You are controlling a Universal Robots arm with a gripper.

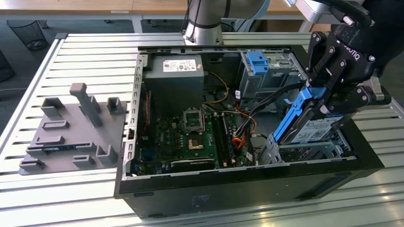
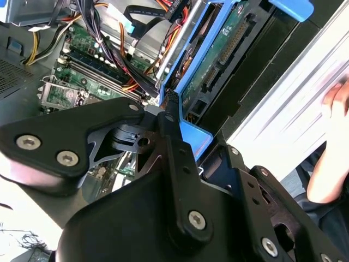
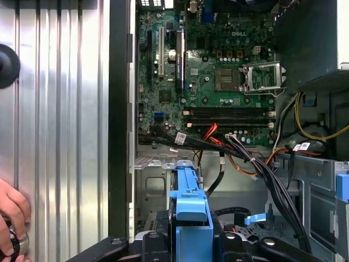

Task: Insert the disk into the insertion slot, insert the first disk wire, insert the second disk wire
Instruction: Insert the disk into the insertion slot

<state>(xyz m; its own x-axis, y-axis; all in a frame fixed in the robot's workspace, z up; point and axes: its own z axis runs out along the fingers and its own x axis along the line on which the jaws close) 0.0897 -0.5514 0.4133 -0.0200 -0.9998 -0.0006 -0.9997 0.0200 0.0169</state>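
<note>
Steeply tilted white-labelled disk in end effector

Exterior view: bright, soft daylight all over. Metal slat table shines pale, with white glare stripes at its front edge toward exterior view's right. Inside computer case dimmer, dark shade under cables. Grey block plate throws faint soft shadows. Black gripper has small shiny spots. Disk label glows light.
Second wrist view: table slats washed out white, hand pale in glare.
First wrist view: slats streaky bright, green board evenly lit, power box dark.
</note>
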